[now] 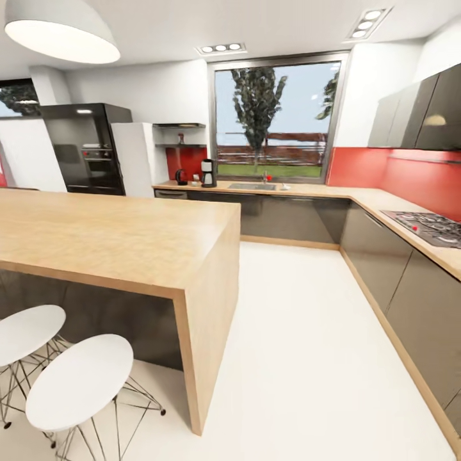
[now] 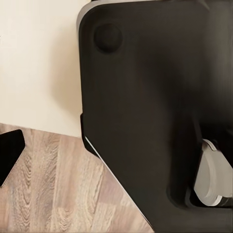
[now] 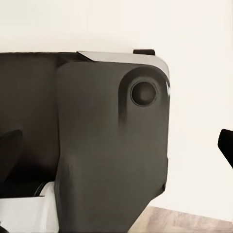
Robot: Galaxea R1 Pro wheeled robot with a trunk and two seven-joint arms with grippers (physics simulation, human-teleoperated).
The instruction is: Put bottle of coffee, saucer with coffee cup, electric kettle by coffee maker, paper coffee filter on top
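Head view: coffee maker [image 1: 208, 173] is standing on the far desk [image 1: 320, 190] under the window [image 1: 275, 115], electric kettle [image 1: 181, 177] just beside it toward the fridge. A wooden island [image 1: 115, 230] and two white stools [image 1: 77, 384] are sitting near the camera. Wrist views are showing the robot's dark base [image 2: 145, 107] over pale floor; end effector state: cannot tell. Task items are lying well apart from both arms.

We see a white floor [image 1: 307, 358], a wooden island counter [image 1: 109, 237], two white stools [image 1: 77, 384], a large window [image 1: 275, 118], red backsplash [image 1: 397, 176], grey cabinets [image 1: 416, 115], a white pendant lamp [image 1: 61, 29]
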